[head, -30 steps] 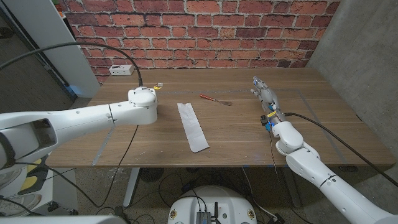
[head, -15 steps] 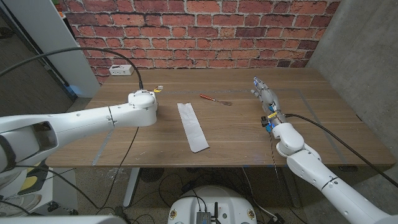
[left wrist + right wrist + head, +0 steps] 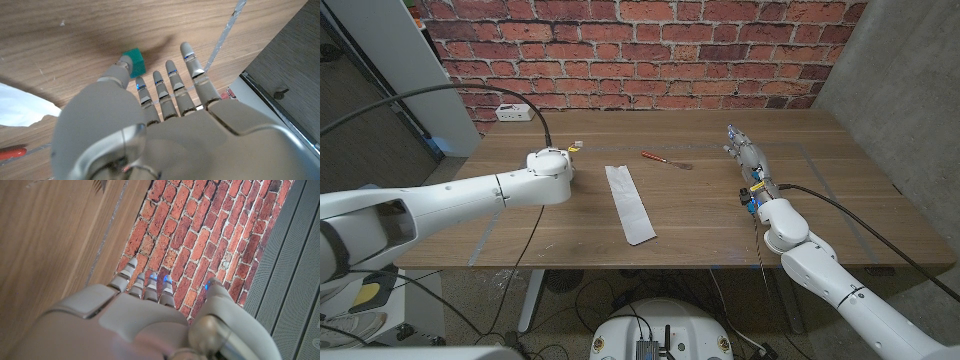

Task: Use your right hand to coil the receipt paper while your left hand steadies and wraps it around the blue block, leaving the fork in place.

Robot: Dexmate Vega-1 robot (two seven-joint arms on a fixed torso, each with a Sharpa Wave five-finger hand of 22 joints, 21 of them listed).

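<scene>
Both my hands hold nothing: left hand point(image 3: 165, 125) fingers spread, thumb tip touching the blue block point(image 3: 134, 62); right hand point(image 3: 745, 152) fingers straight, apart. The receipt paper point(image 3: 629, 202) lies flat between them, fork point(image 3: 665, 159) beyond it.

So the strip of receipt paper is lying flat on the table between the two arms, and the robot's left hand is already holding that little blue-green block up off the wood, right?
Not quite. The receipt paper does lie flat between the arms, but the left hand isn't holding the block. The left wrist view shows it sitting on the table by the fingertips, which are spread open.
</scene>
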